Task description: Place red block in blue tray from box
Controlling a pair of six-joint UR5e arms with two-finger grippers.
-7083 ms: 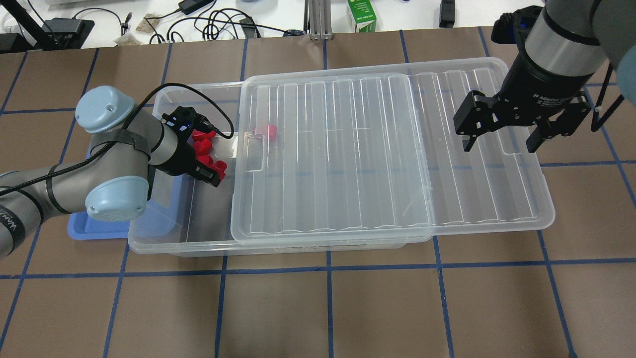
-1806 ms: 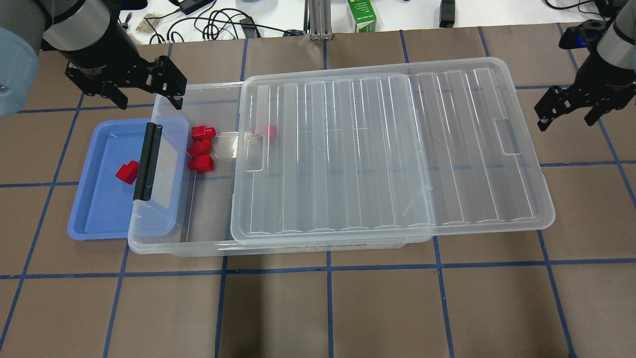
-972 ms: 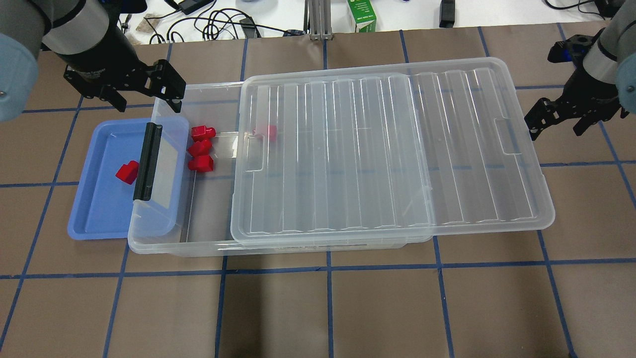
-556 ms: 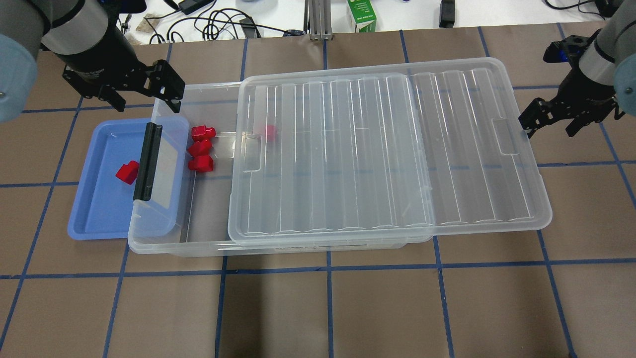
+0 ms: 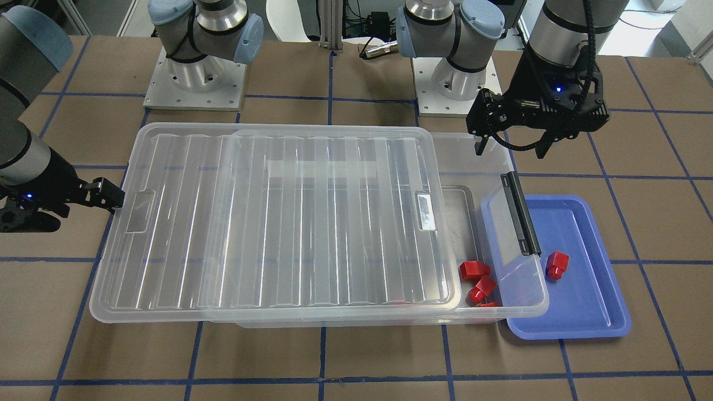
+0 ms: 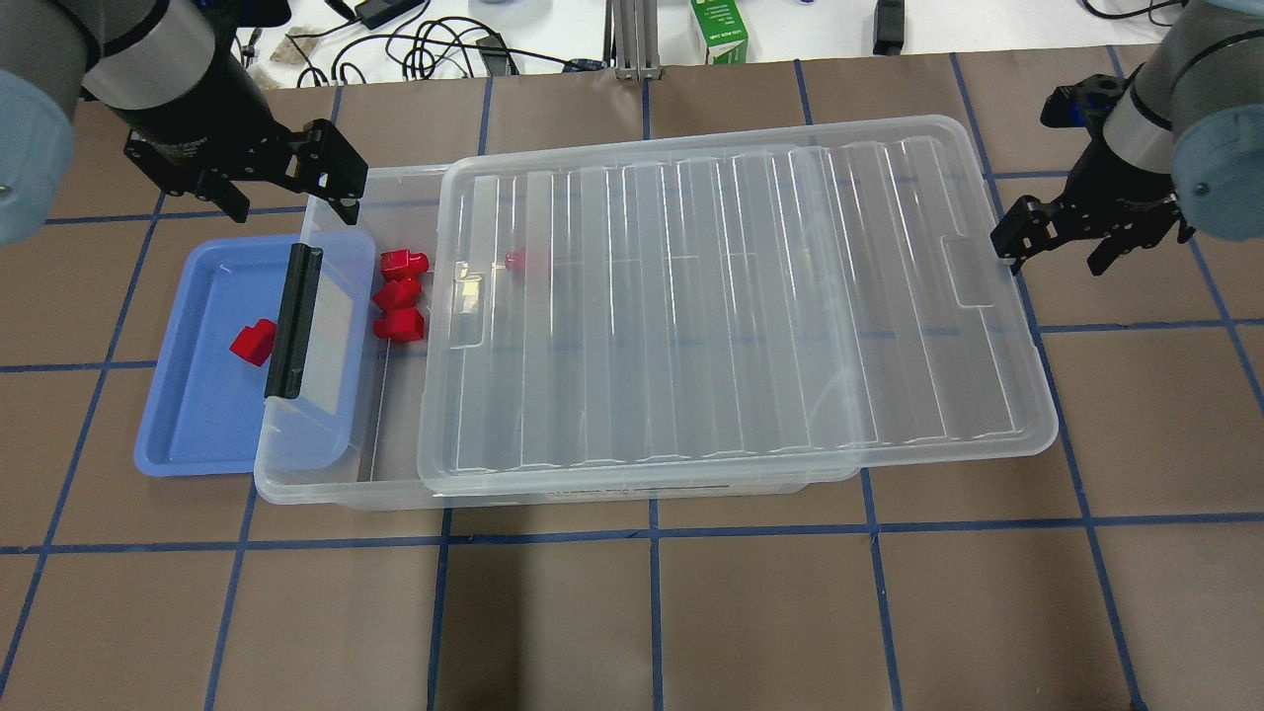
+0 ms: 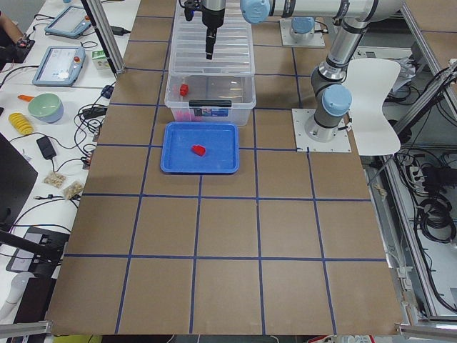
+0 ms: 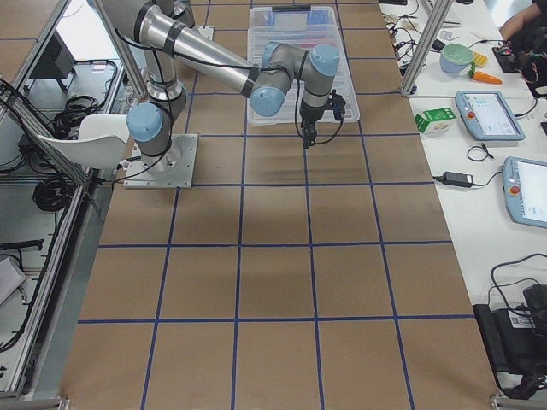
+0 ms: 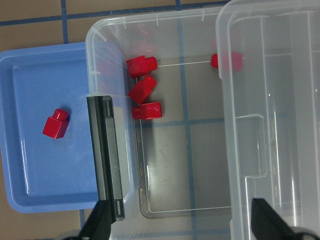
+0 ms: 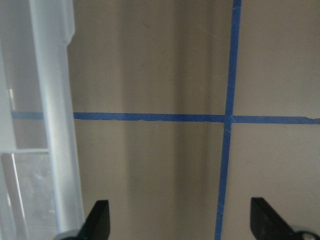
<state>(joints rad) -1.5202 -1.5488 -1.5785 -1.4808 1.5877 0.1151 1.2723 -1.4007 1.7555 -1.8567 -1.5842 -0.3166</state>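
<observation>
One red block [image 6: 254, 342] lies in the blue tray [image 6: 197, 415], also seen in the left wrist view [image 9: 56, 124]. Three more red blocks [image 6: 399, 294] lie in the open left end of the box [image 6: 326, 486], and another [image 6: 528, 261] shows under the ribbed lid [image 6: 731, 306]. The box's latch end [image 6: 294, 321] overlaps the tray. My left gripper [image 6: 293, 202] is open and empty, above the box's far left corner. My right gripper [image 6: 1052, 262] is open, with one finger [image 6: 1005, 259] against the lid's right edge.
The lid lies shifted, overhanging the box on the right. Cables, a green carton [image 6: 719, 30] and a metal post stand beyond the table's far edge. Brown gridded table lies in front of the box.
My right gripper has moved left and the lid has slid left with it, covering more of the box's opening. My left gripper has risen since it left the block in the tray.
</observation>
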